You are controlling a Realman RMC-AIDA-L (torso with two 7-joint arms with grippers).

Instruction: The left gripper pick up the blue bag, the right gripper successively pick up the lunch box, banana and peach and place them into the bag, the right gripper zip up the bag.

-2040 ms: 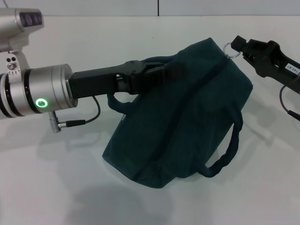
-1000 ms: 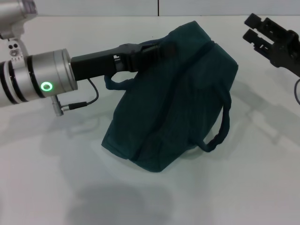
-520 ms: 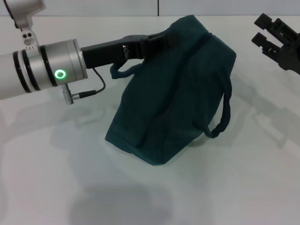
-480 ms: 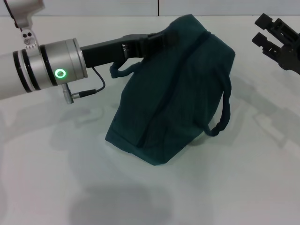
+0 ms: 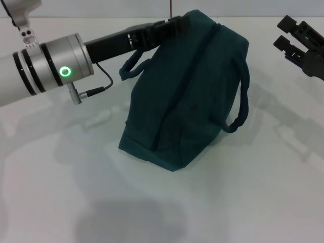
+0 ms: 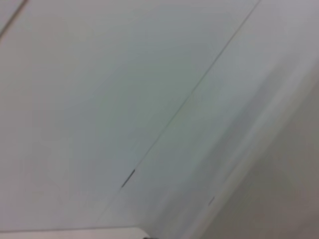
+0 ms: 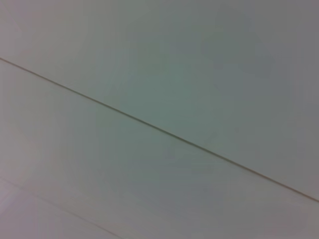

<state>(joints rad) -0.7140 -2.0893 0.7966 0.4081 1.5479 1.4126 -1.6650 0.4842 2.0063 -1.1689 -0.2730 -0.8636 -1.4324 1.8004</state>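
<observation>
The blue bag (image 5: 190, 86) sits in the middle of the white table (image 5: 263, 202), tipped up and zipped closed. The left gripper (image 5: 169, 25) is at 12 o'clock on the bag, with its fingers starting to open on the top edge. One bag handle (image 5: 242, 101) hangs at 3 o'clock. The right gripper (image 5: 286, 33) floats far off at 2 o'clock, its fingers spread apart and holding nothing.
</observation>
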